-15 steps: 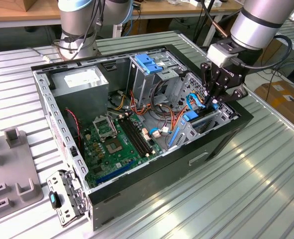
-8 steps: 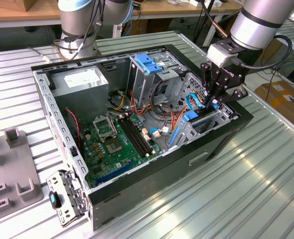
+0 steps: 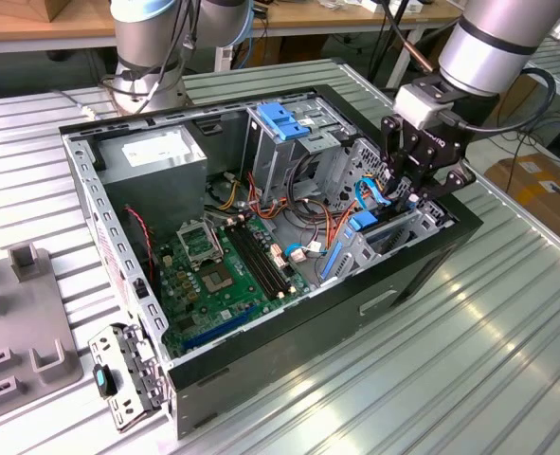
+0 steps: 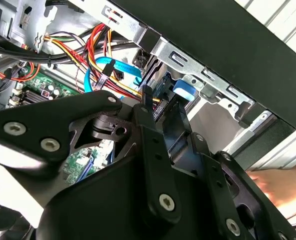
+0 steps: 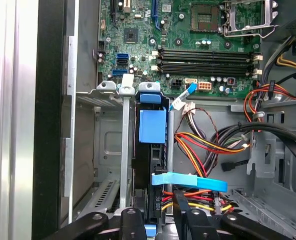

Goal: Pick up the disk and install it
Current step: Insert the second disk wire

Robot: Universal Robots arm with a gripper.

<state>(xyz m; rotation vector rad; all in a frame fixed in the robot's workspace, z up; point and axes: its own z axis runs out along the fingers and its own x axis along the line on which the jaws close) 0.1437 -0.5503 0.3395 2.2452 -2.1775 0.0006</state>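
An open black computer case (image 3: pixel 422 275) lies on its side on a ribbed metal table (image 3: pixel 507 360), its interior facing up. Inside, the green motherboard (image 3: pixel 218 275) fills the lower part, a grey power-supply box (image 3: pixel 152 156) sits in a far corner, and a metal drive cage with a blue handle piece (image 3: pixel 284 118) stands near the middle.

The robot arm (image 3: pixel 497 43) reaches in from the exterior view's right, with its black gripper (image 3: pixel 414 185) lowered over the drive bay at that end of the case. In the first wrist view the disk (image 5: pixel 152 150) stands on edge in a bay slot between upright metal rails, its light-blue carrier plastic showing at the top and a blue cable (image 5: pixel 188 181) crossing in front. The two dark fingers (image 5: pixel 195 225) sit close on either side of the drive's near edge, and appear closed on it, though the contact itself is partly hidden.

Judging from this, the pick-up is done and the disk is already most of the way into its slot. Whether it is fully seated cannot be told.
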